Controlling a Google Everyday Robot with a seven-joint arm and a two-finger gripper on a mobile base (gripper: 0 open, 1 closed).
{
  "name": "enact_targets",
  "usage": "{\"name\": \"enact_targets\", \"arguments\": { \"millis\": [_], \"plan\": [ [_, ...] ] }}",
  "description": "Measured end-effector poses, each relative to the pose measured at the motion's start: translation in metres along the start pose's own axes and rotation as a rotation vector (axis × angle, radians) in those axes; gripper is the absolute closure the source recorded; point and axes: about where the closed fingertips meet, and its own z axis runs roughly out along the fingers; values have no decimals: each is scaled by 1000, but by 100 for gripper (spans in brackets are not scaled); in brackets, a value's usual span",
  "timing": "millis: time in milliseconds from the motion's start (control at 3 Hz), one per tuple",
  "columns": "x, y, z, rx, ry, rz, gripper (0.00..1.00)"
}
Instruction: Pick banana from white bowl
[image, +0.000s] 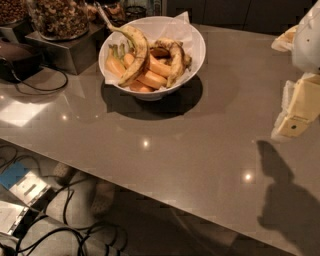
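Nearest, low at the left, below the near edge of the worktop (175, 150): black cables (60, 227) looped across the floor. On the grey-brown surface at the right, a dark shadow (280, 200) thrown by the arm.

Above that shadow, at the right edge of view: the gripper (292, 125), cream-coloured, hanging over the worktop, touching nothing and carrying nothing. Fingers apart.

Well apart from it, farther back and to the left: the white bowl (196, 42), paper-lined, standing on the worktop with bare surface between the two. Inside, toward the right side, the banana (176, 62), dull yellow and heavily blotched brown. Resting over smooth orange-yellow bananas (152, 75), with a long arched banana (134, 50) crossing the left half, stem poking past the rim.

Farthest, at the upper left: a metal box (65, 50) carrying a jar (59, 17) of brown bits, and beside it a dark appliance (15, 60) with its cord curled on the worktop.
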Motion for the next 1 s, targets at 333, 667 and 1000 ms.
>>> {"name": "enact_targets", "arguments": {
  "millis": [333,667,1000],
  "plan": [
    [0,0,0,0,0,0,0],
    [-18,-8,0,-34,-20,0,0],
    [-47,-23,5,-80,-8,-38,0]
  ]
}}
